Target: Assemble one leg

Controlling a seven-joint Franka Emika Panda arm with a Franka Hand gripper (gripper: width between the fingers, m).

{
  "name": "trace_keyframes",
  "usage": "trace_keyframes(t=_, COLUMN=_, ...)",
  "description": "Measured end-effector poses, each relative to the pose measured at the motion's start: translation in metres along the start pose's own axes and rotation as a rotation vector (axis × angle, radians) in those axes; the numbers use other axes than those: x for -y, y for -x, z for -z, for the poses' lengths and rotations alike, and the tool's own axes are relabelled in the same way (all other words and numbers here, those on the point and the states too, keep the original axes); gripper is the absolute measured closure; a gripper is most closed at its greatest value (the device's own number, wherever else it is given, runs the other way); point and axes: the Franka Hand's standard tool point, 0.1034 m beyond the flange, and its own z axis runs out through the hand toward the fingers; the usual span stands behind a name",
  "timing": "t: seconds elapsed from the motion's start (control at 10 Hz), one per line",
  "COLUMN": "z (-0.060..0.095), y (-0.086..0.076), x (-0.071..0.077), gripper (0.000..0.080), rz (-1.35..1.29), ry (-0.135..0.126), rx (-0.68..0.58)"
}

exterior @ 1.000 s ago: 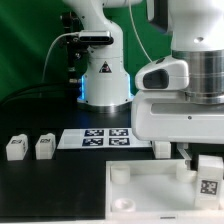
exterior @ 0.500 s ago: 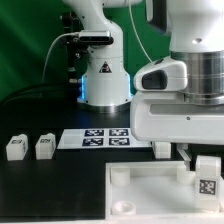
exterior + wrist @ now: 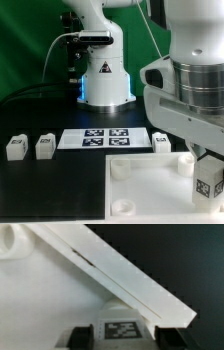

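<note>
Exterior view. Arm with claw low at the exterior view's right, over the near right corner of the large white tray. One leg, tag facing the camera, stands upright under the claw, at the tray's corner. Whether the fingers touch it cannot be told here. Two more legs and rest on the table at the exterior view's left, just beside each other, well apart from the tray. The marker board lies flat between them and the arm.

Wrist view. Claw narrow, its two dark fingers on either side of the tagged leg and closed on it. The leg sits against the raised rim of the tray; one round socket shows at another corner.

Step in hand, as judged: seating the held leg at a tray corner. Next move likely calls for lining it up over its socket, then pressing or turning without tilting.

Surface and room. Black table; green backdrop; white robot base behind.
</note>
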Motion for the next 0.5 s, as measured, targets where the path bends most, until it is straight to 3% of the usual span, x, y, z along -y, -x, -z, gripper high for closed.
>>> trace_keyframes(t=0.3, z=-0.0053, y=0.0029, x=-0.0025, gripper=0.0508, rz=0.015, ry=0.0, rx=-0.013)
trace_keyframes(t=0.5, z=-0.005, y=-0.0033, x=-0.0087, gripper=0.0508, rz=0.209, ry=0.031, rx=-0.044)
